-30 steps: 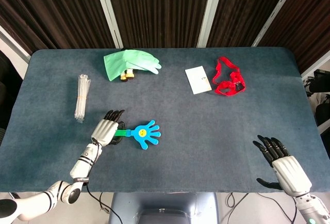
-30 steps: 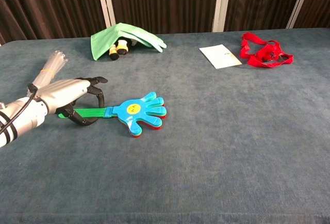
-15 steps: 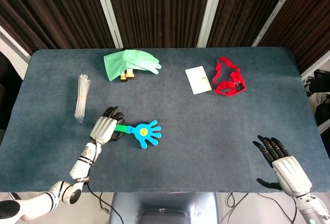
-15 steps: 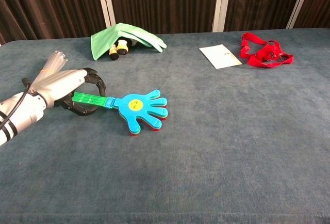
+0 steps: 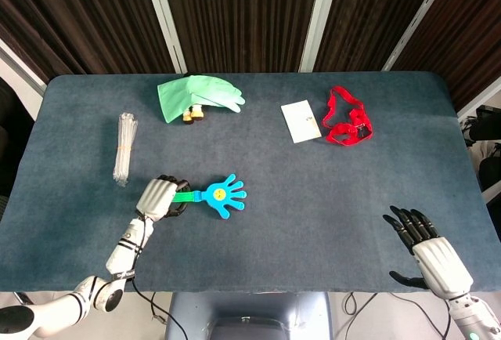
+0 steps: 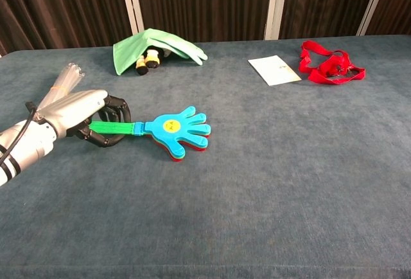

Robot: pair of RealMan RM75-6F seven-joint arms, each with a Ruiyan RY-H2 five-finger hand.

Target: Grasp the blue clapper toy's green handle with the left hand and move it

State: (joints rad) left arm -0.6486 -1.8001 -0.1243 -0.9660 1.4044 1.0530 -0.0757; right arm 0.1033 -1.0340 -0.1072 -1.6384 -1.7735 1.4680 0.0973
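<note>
The blue hand-shaped clapper toy (image 5: 225, 193) (image 6: 178, 130) lies near the table's front left, its green handle (image 5: 185, 196) (image 6: 112, 127) pointing left. My left hand (image 5: 159, 197) (image 6: 77, 115) grips that handle, dark fingers (image 6: 109, 139) curled around it. The clapper head seems slightly raised off the cloth, with red and green layers under the blue one. My right hand (image 5: 432, 251) hovers at the front right corner with fingers spread, holding nothing; the chest view does not show it.
A green glove (image 5: 198, 95) (image 6: 156, 46) covers small yellow-black items at the back left. A bundle of clear sticks (image 5: 124, 146) (image 6: 64, 78) lies just left of my left hand. A white card (image 5: 300, 121) and red strap (image 5: 347, 117) sit at the back right.
My left hand closed around the green handle and pulled back a little. The clapper swung and shifted, its head now pointing right and lifted slightly. The right hand stayed still.
</note>
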